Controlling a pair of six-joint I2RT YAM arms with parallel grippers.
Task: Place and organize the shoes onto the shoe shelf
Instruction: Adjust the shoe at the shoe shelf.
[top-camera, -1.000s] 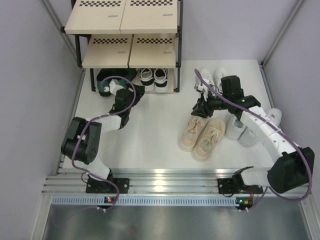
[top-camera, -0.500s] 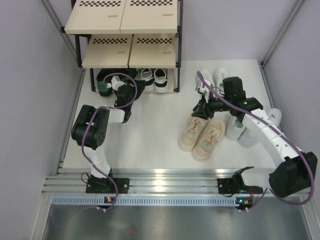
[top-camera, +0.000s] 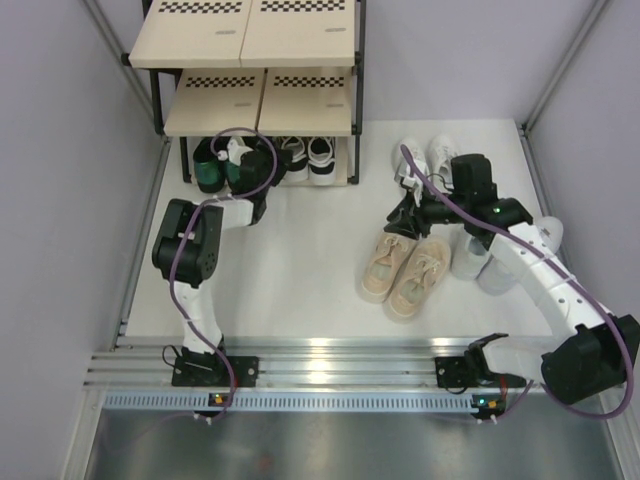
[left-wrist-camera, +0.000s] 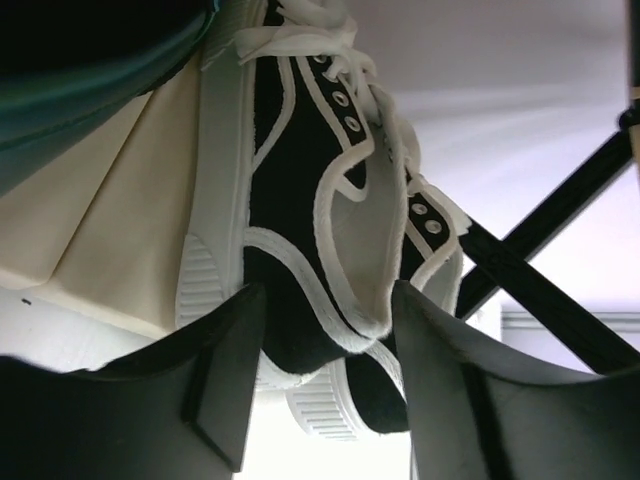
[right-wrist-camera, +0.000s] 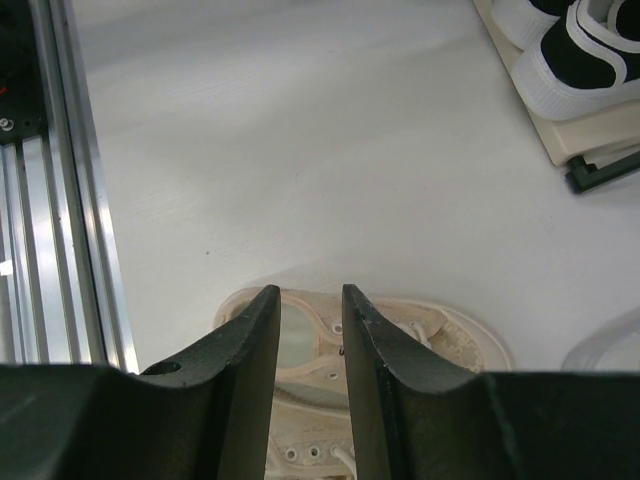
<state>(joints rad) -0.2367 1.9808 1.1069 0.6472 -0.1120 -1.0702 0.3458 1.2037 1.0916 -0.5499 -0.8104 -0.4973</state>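
The shoe shelf (top-camera: 250, 45) stands at the back left. On its bottom tier are the dark green shoes (top-camera: 210, 172) and the black-and-white sneakers (top-camera: 305, 155). My left gripper (top-camera: 241, 160) reaches in between the two pairs. In the left wrist view it (left-wrist-camera: 328, 300) is open, with the heel of one black-and-white sneaker (left-wrist-camera: 300, 200) between its fingers. My right gripper (top-camera: 403, 218) hovers over the toe end of the beige sneakers (top-camera: 405, 265). It (right-wrist-camera: 305, 295) is narrowly open and holds nothing; a beige sneaker (right-wrist-camera: 450, 340) lies below.
Small white sneakers (top-camera: 425, 155) lie right of the shelf. Larger pale grey sneakers (top-camera: 470, 262) sit partly under the right arm. A metal rail (top-camera: 330, 360) runs along the near edge, and grey walls close both sides. The shelf's corner (right-wrist-camera: 590, 140) shows in the right wrist view.
The left arm has pushed its gripper further in at the bottom tier, and its jaws have narrowed round the sneaker heel. The right arm has shifted slightly right.
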